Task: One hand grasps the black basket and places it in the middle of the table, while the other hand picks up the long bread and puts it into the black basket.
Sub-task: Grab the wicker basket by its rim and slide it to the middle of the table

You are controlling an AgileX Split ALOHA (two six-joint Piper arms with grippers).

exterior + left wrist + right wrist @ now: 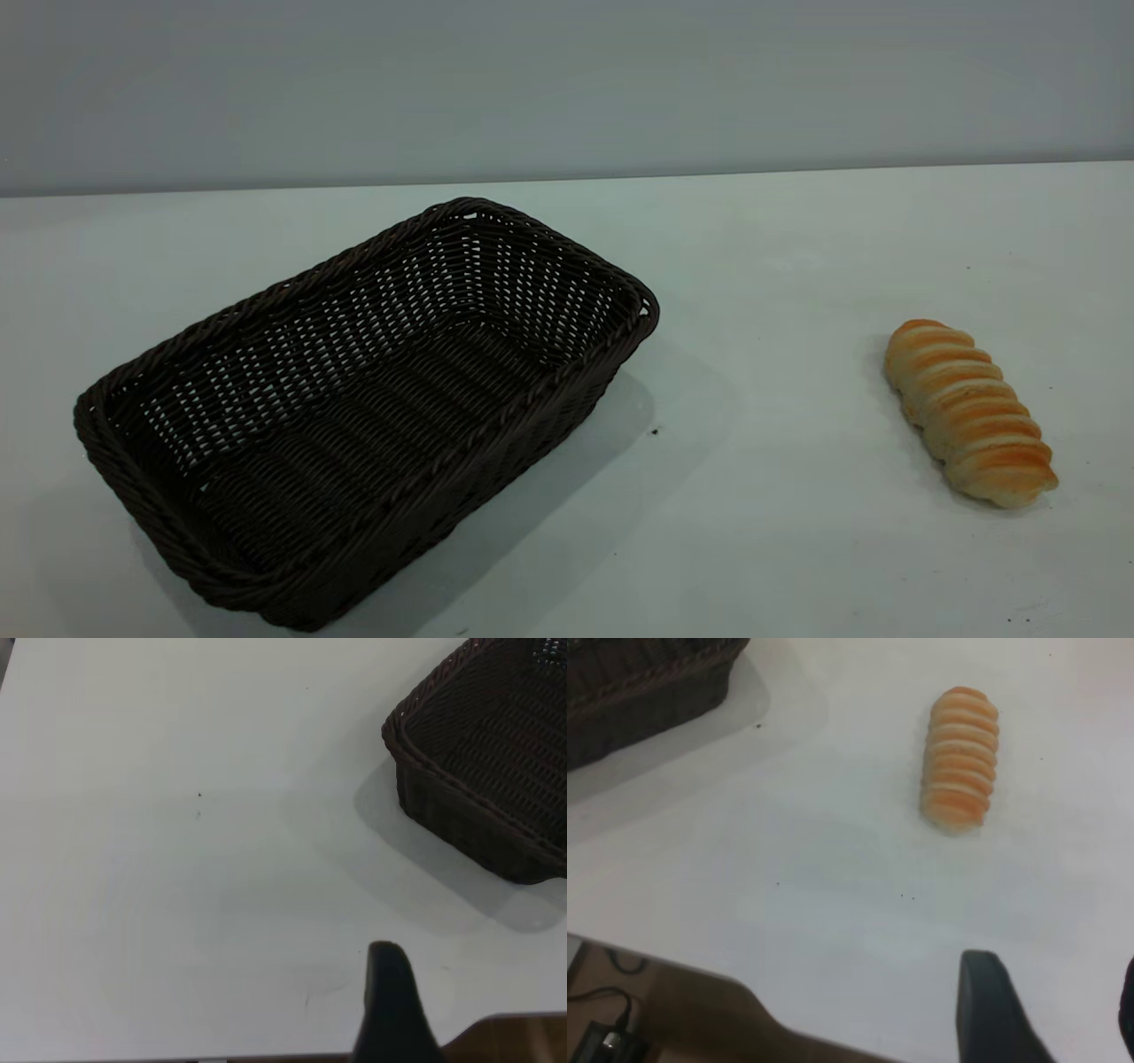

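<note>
No brand, label or legible writing appears on any item.

The black basket (363,408) sits on the table (780,532) at the left of the exterior view, flat on its base, open side up, with nothing in it. Its long axis runs diagonally, from the near-left corner toward the far-right corner. A small dark speck (655,431) lies on the table just beside its right-hand long wall.

The long bread (970,412) lies on the table at the right of the exterior view, well apart from the basket. Its long axis also runs diagonally, one end toward the far left and the other toward the near right, with ridges crossing its length.

Neither arm shows in the exterior view. In the left wrist view, one dark finger of the left gripper (390,1005) hangs over the table near its edge, apart from the basket's corner; the jaw state cannot be told. In the right wrist view, the right gripper (1059,1014) shows two dark fingers (992,1010) standing apart above the table edge, well short of the bread and holding nothing.
</note>
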